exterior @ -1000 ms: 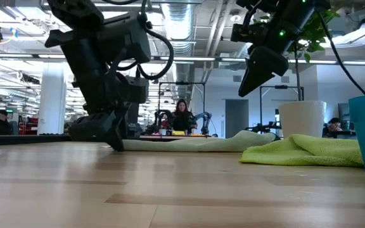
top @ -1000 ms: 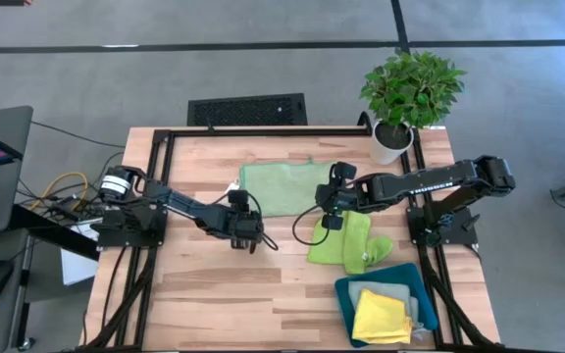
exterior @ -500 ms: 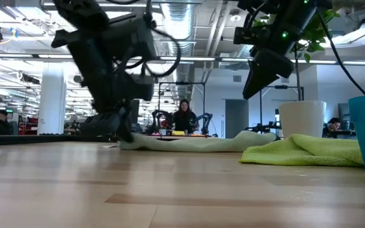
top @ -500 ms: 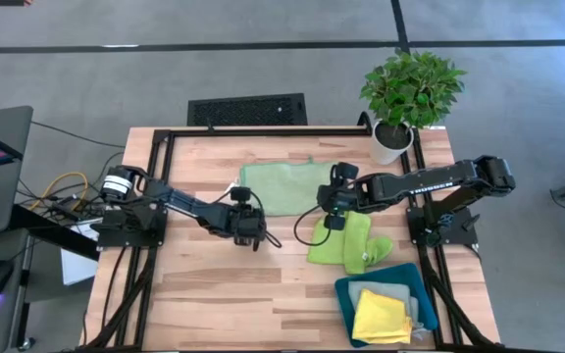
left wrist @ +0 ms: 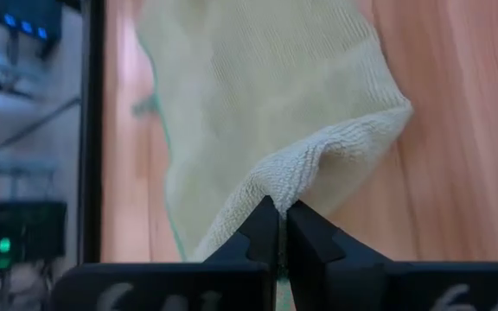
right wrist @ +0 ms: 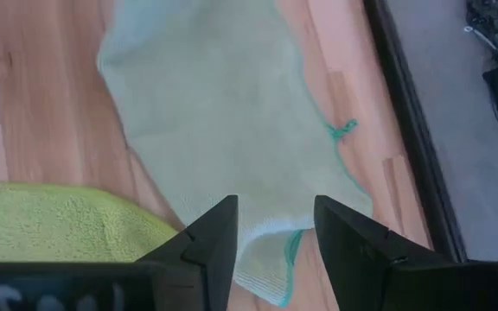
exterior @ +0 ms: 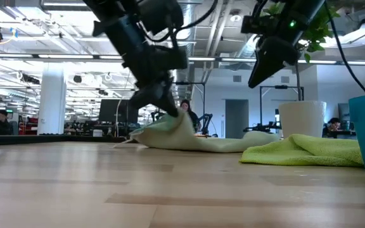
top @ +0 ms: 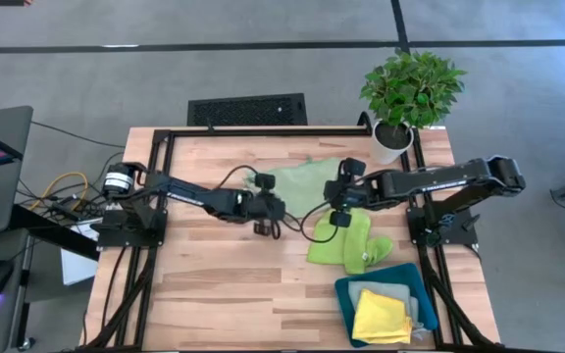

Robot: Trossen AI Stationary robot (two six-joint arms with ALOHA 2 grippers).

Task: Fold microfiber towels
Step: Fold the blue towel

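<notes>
Pinching sage green towel (top: 297, 184) at its edge w/ left gripper (top: 271, 209), jaws clamped tight on a raised fold; cloth mid-table, rest lying flat. Right gripper (top: 335, 208) hovering above towel's other side, jaws apart, nothing held. Best carried low & steady across, edges matched before release. Lime green towel (top: 346, 240) beside; yellow towel (top: 381, 316) in teal tray (top: 344, 289).

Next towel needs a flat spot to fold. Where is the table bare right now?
Bare wood fills the near-left table, bordered by the left gripper, lime green towel and teal tray. A narrower strip lies left of the sage green towel. The right half is crowded: right gripper, both towels, tray, plant.
</notes>
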